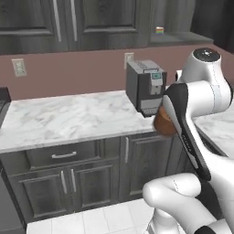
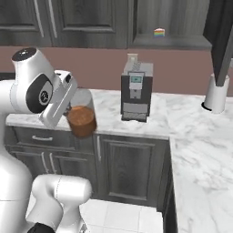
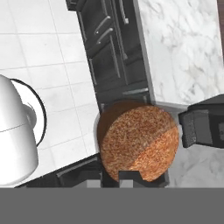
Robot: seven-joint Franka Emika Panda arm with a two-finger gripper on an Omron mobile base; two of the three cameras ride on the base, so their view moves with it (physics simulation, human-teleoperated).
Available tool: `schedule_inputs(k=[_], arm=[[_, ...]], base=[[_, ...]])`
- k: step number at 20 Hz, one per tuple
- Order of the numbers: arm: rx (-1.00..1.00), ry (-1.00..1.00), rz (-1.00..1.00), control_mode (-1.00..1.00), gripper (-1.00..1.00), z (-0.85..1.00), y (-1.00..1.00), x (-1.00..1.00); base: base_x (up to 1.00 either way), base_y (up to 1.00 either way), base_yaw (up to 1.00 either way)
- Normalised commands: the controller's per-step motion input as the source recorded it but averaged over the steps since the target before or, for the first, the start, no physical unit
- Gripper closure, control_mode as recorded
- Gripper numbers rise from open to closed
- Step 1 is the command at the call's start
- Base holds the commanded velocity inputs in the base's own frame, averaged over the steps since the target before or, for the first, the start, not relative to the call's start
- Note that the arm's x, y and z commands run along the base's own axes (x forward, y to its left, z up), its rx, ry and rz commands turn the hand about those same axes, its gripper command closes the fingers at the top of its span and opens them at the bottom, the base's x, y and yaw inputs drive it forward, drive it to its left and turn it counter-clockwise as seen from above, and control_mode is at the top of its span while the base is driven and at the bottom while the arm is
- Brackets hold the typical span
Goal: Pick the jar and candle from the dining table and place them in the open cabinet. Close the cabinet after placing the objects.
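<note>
Jar [image 2: 81, 119] first: a short clear glass cylinder, its lower part packed with speckled brown stuff, the upper band clear. It hangs in the air in the grip of the fingers [image 3: 131, 175], which are closed tight on it; in the hand view their dark tips show at the jar's near edge.

Just below the fingers runs the front edge of the desk [image 2: 109, 113], white marble with grey veins, so the jar hangs over that edge, part above the tiled floor [image 1: 98, 219]. Under the edge are dark drawers and doors with silver bar handles. The stretch of desk to the left of the fingers lies bare; to the right it turns a corner and runs on toward the base.

Beyond the fingers and slightly right stands a dark grey coffee machine [image 2: 136, 93] with a small blue-green screen; any writing on it is too small to read. Farther right a white paper-towel roll [image 2: 216, 94] stands upright. Behind, a pink wall with sockets, and above it the dark panelled wall cabinet [image 1: 55, 23]; on its open shelf sits a small rainbow-striped object [image 2: 159, 32].
</note>
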Motion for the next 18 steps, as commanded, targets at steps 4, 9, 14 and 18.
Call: schedule_inputs(k=[4,9,14,18], arm=[[0.00,0.00,0.00,1.00,1.00,0.00,0.00,0.00],[0.00,0.00,0.00,1.00,1.00,0.00,0.00,0.00],[0.00,0.00,0.00,1.00,1.00,0.00,0.00,0.00],[0.00,0.00,0.00,1.00,1.00,0.00,0.00,0.00]], base=[[0.44,-0.43,-0.19],[0.48,-0.35,-0.21],[0.62,-0.24,-0.21],[0.65,-0.12,-0.21]])
